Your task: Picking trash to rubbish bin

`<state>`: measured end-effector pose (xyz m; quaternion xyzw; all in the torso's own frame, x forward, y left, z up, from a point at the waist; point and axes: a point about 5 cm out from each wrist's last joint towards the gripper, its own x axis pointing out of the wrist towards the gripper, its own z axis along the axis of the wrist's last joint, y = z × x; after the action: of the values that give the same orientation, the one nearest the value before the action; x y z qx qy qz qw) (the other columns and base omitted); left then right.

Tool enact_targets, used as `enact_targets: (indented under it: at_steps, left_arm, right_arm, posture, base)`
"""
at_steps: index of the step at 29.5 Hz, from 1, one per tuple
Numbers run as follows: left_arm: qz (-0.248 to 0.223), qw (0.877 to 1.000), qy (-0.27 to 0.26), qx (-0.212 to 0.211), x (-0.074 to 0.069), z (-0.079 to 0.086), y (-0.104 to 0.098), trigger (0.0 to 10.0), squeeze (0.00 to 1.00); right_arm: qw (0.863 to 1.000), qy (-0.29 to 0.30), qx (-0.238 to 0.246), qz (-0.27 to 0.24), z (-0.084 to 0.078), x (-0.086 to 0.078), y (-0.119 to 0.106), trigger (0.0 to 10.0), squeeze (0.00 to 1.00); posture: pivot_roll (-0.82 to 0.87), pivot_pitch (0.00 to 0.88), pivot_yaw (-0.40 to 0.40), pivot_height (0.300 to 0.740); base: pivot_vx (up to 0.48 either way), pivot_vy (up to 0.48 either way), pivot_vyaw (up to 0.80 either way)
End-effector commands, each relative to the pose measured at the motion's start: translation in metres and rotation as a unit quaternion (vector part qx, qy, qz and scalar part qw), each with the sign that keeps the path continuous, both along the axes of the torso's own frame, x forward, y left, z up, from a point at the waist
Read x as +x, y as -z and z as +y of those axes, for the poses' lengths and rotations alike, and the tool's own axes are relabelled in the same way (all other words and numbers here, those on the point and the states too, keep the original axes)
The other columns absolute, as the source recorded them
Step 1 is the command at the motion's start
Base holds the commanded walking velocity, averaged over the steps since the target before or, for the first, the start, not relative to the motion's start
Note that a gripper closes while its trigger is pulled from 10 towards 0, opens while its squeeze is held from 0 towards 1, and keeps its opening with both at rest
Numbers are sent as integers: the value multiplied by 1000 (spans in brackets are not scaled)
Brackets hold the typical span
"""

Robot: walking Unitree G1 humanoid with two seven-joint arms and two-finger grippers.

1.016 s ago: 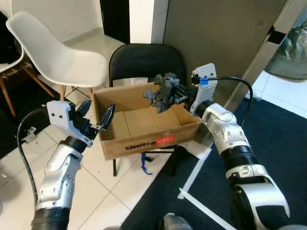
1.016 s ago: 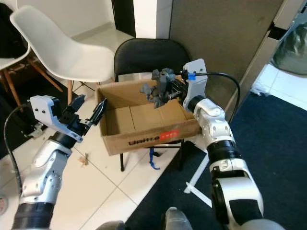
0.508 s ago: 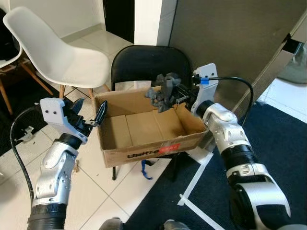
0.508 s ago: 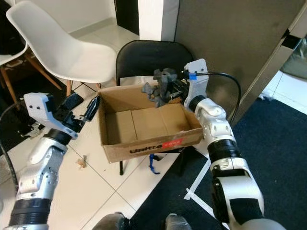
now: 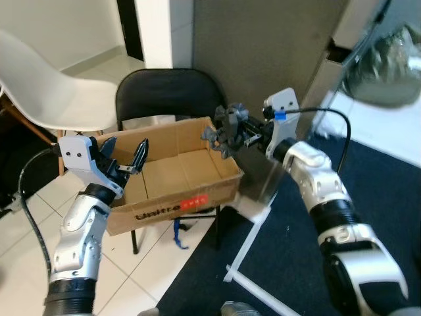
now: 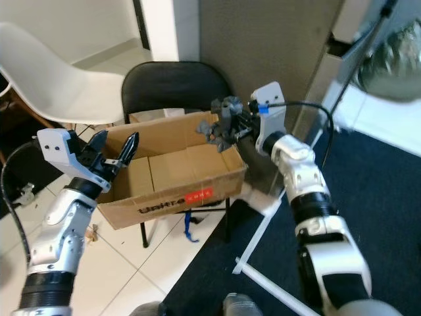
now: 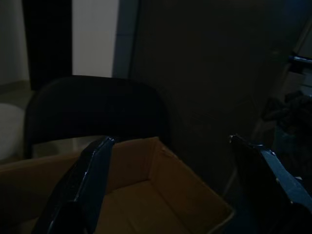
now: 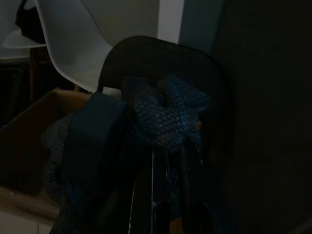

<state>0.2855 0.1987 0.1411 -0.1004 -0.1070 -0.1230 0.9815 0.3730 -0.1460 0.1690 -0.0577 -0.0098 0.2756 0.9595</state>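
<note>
On your left, the white plastic chair [image 5: 39,79] stands on the tiled floor, well apart from the work. Your left gripper [image 5: 125,158] hangs just beside the left end of the cardboard box [image 5: 171,191], its two black fingers spread wide with nothing between them; the left wrist view looks between those fingers into the brown hollow of the box. That box is serving as your rubbish bin, resting on the seat of the black folding chair [image 5: 164,92], and what you can see of its floor looks bare. Moving right, the trash itself, a crumpled grey-blue mesh cloth [image 5: 225,124], hangs in the air over the right rear corner of the box, about level with the rim and not yet inside. Your right gripper [image 6: 227,126] has its fingers closed on that wad; the right wrist view shows the netted fabric bunched around them, with the box down below. So the pick-up looks done and the carry nearly finished. What is left, as I judge it, is to bring the wad a little further over the opening and let it go, so it drops inside rather than catching on the right wall.
</note>
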Motion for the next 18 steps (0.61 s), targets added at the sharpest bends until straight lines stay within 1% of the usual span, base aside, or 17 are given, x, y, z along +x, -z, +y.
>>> enact_targets:
  at_steps: [1, 12, 18]
  left_arm:
    - [-1, 1000, -6, 6, -2, 6, 1, 10000, 0]
    - [-3, 1000, -2, 9, -3, 4, 2, 10000, 0]
    - [-5, 1000, 0, 10, -3, 3, 1, 10000, 0]
  right_arm:
    - [1000, -12, -7, -4, 5, -2, 1, 10000, 0]
    - [1000, -18, -11, -3, 6, -3, 3, 10000, 0]
    - [1000, -20, -11, -2, 6, -4, 4, 10000, 0]
  posture:
    - [-18, 0, -18, 740]
    - [-18, 0, -19, 740]
    - [-16, 0, -21, 740]
  base:
    - [0, 0, 0]
    - [355, 0, 0]
    - [450, 0, 0]
